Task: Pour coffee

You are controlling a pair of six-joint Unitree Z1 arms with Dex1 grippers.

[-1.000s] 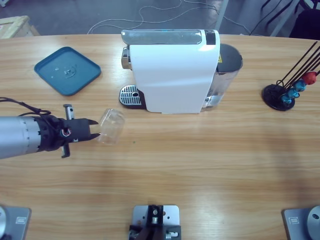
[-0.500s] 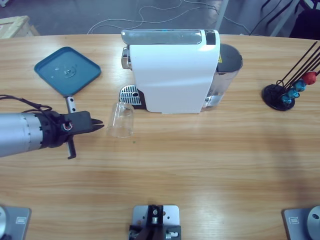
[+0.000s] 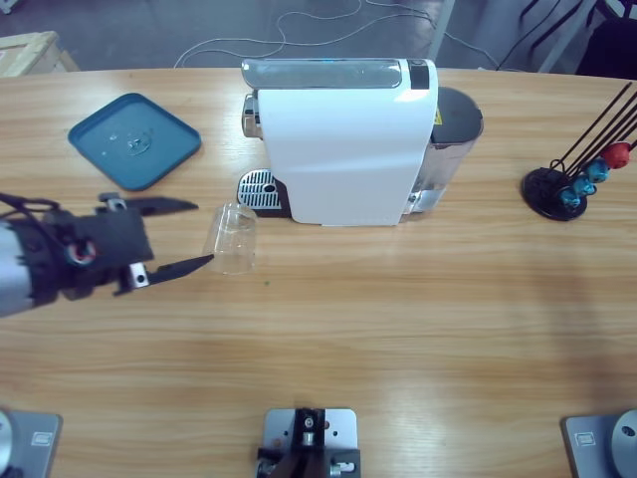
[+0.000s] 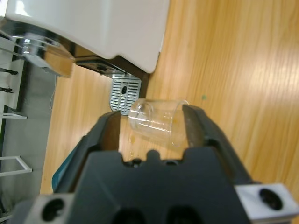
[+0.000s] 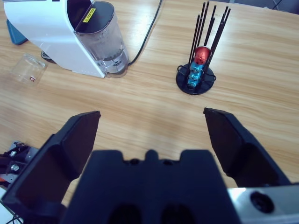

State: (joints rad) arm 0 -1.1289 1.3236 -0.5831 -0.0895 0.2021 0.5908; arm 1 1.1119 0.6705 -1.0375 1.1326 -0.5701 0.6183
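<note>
Short of the clear glass (image 3: 232, 238) with left claw (image 3: 184, 235) spread wide, not gripping | glass beside coffee machine's (image 3: 343, 139) drip tray (image 3: 258, 188), on bench (image 3: 398, 309) | right claw (image 5: 152, 126) gaping open | coffee not visible

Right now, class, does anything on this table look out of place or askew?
Yes: the small clear glass tumbler lies tipped on its side on the wooden table, off the white coffee machine's grey drip grate. The left gripper is open short of it.
</note>
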